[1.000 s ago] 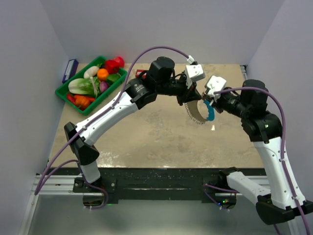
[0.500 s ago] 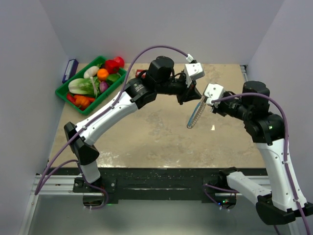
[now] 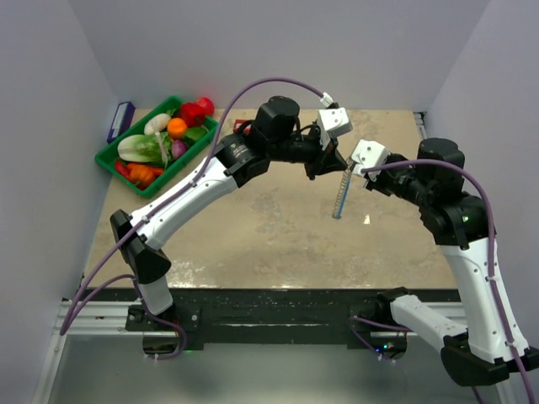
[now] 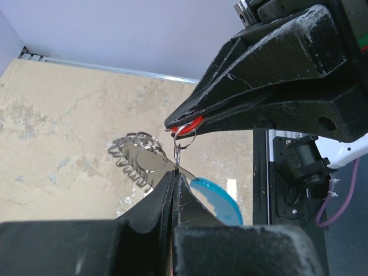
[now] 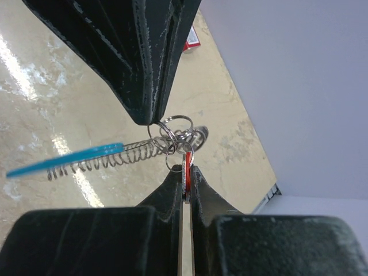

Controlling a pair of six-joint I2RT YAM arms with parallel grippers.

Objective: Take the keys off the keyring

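Keyring (image 3: 340, 197) aloft in left gripper (image 3: 337, 165), red key (image 5: 187, 165) in right gripper (image 3: 354, 171)

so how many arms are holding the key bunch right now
2. Left arm, jaws shut on a small ring; right arm, jaws shut on the red key. Keyring hangs between them.

A robotics lab's test cell: cabled left arm (image 3: 189, 192) and right arm (image 3: 472, 261) bolted to a mounting rail (image 3: 278, 308) at a tan table (image 3: 253, 244), bare walls (image 3: 278, 42) around, toy-produce tray (image 3: 108, 157) far left.
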